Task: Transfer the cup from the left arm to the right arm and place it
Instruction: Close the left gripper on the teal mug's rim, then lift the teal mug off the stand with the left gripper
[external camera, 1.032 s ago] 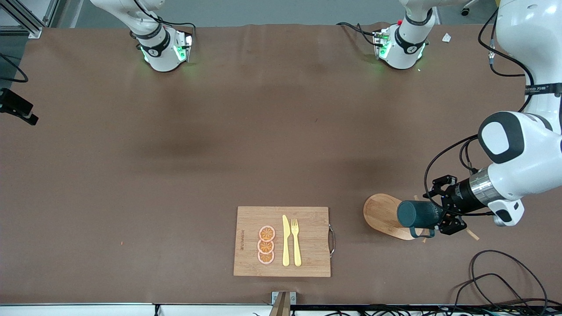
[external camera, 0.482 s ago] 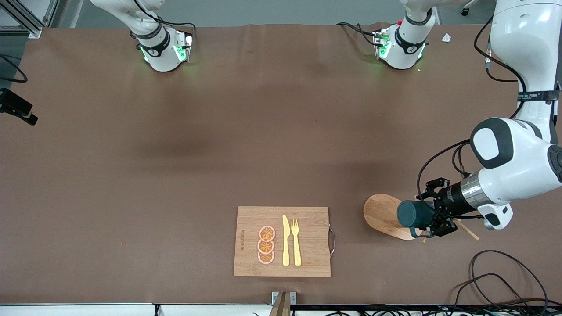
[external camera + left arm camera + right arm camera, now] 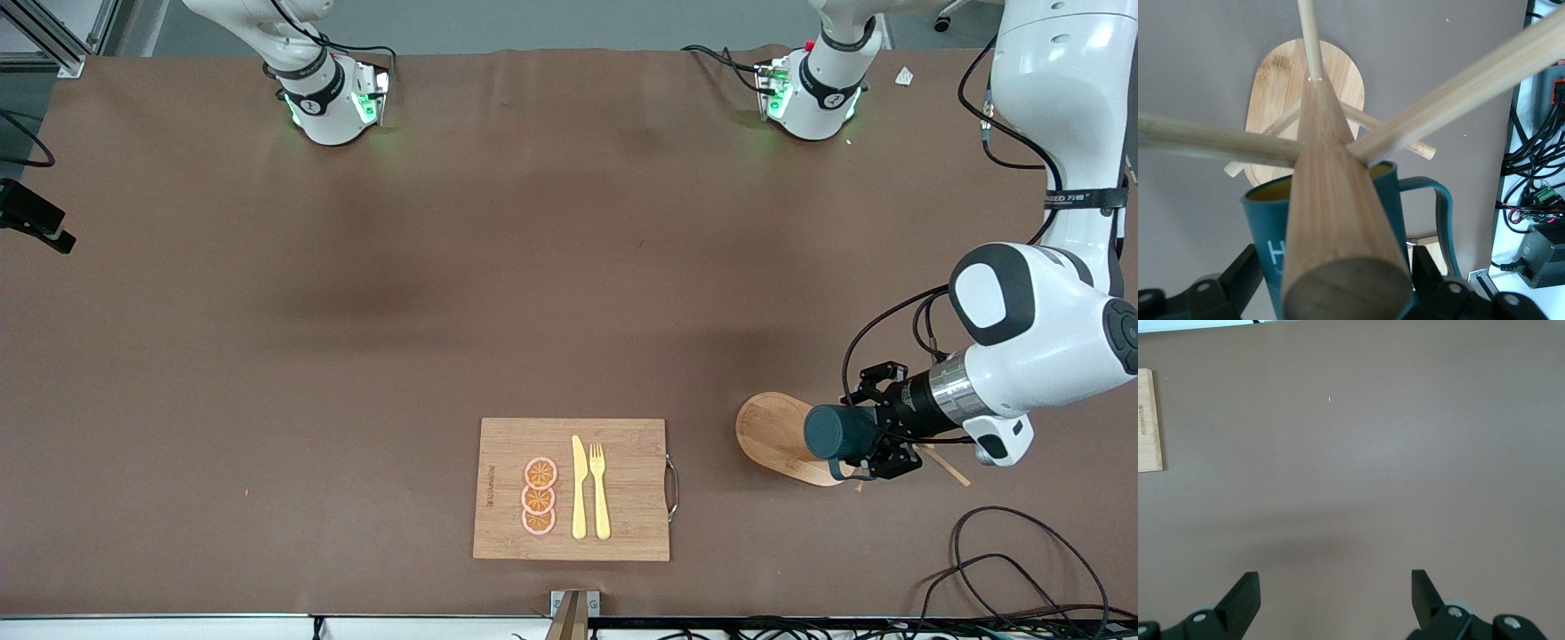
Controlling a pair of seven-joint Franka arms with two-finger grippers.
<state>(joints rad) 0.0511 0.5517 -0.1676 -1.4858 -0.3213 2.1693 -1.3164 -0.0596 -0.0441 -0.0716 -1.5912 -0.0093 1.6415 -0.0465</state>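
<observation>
The cup is dark teal and hangs on its side on a wooden mug tree whose oval base stands toward the left arm's end of the table. In the left wrist view the cup shows white lettering, a yellow inside and its handle, with the tree's post in front of it. My left gripper is open, one finger on each side of the cup. My right gripper is open and empty above bare table; its fingers show at the left edge of the front view.
A wooden cutting board with orange slices, a yellow knife and a fork lies near the front edge; its corner shows in the right wrist view. Cables lie at the corner nearest the front camera, at the left arm's end.
My left gripper has moved in a little along the cup. The cup and the mug tree have stayed in place.
</observation>
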